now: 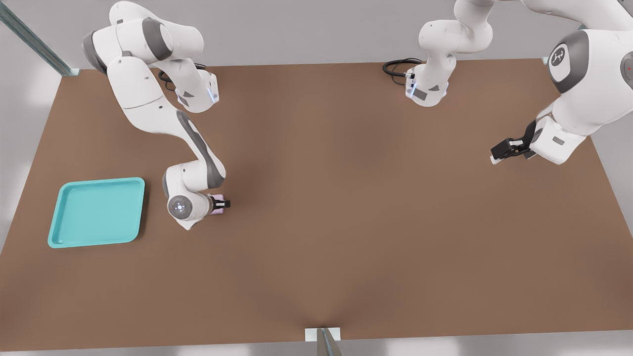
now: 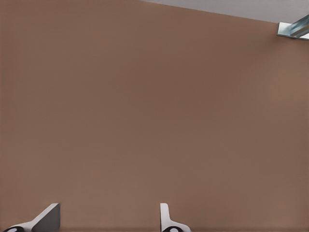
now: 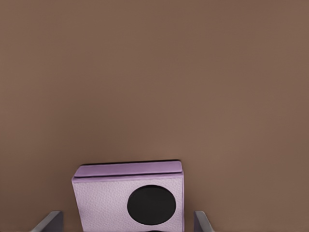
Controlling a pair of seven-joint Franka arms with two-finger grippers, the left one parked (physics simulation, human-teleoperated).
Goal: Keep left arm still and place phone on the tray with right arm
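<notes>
The pale pink-lilac phone (image 3: 130, 195) lies on the brown table (image 1: 346, 198), one round black lens showing on its face. My gripper (image 3: 128, 221) stands open astride it, a grey finger (image 3: 49, 221) on each side with a small gap to the phone's edges. In the front view the gripper (image 1: 221, 203) points down at the table, and only a sliver of the phone (image 1: 218, 212) shows beneath it. The turquoise tray (image 1: 96, 212) lies flat and bare toward the front view's left, a short way from my wrist.
The parked arm's black gripper (image 1: 507, 148) hangs over the table at the front view's right. Black cables (image 1: 398, 66) lie at the far edge. A metal strut (image 1: 324, 341) rises at the near edge and another strut (image 1: 34, 39) at the far left corner.
</notes>
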